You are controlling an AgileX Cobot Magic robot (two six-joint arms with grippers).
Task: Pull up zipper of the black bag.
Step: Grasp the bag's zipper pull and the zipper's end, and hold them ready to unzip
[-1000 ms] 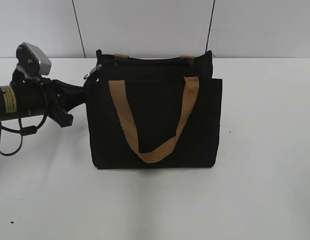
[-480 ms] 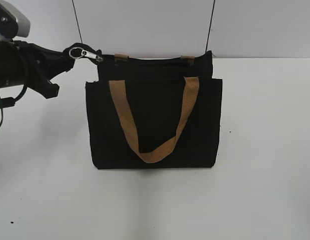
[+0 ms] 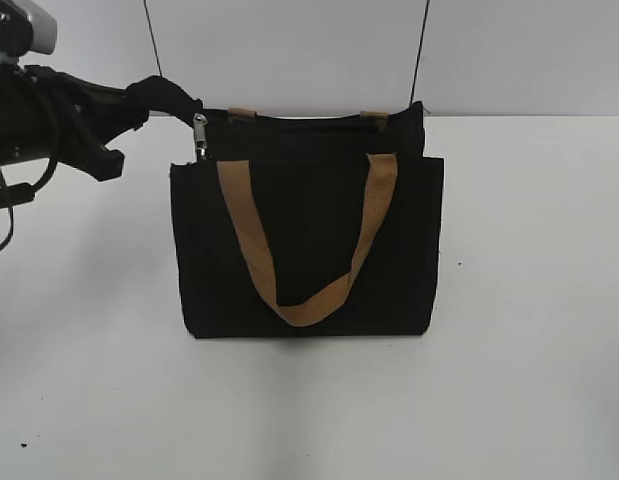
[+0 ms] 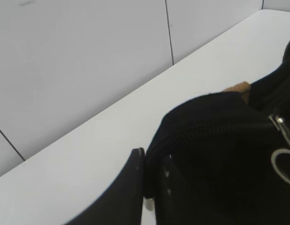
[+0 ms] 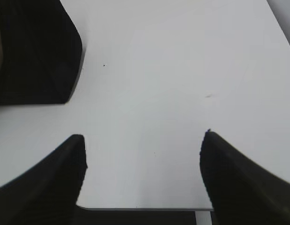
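Note:
The black bag (image 3: 309, 245) stands upright on the white table, its tan handle hanging down the front. My left gripper (image 3: 141, 97) is at the bag's top left corner, shut on a fold of the bag's black fabric at the end of the zip line (image 4: 152, 159). The silver zipper pull (image 3: 200, 136) hangs down loose just right of the jaws, not held. It also shows in the left wrist view (image 4: 281, 140). My right gripper (image 5: 142, 159) is open and empty over bare table, out of the exterior view. A corner of the bag (image 5: 34, 51) lies to its upper left.
The white table (image 3: 529, 300) spreads around the bag. A white panelled wall (image 3: 289, 50) stands close behind it. The table's near edge (image 5: 145, 208) lies under my right gripper.
My left gripper rose from the bag's left side to its top left corner, lifting that corner. The zipper pull, stretched out sideways half a second ago, now hangs down.

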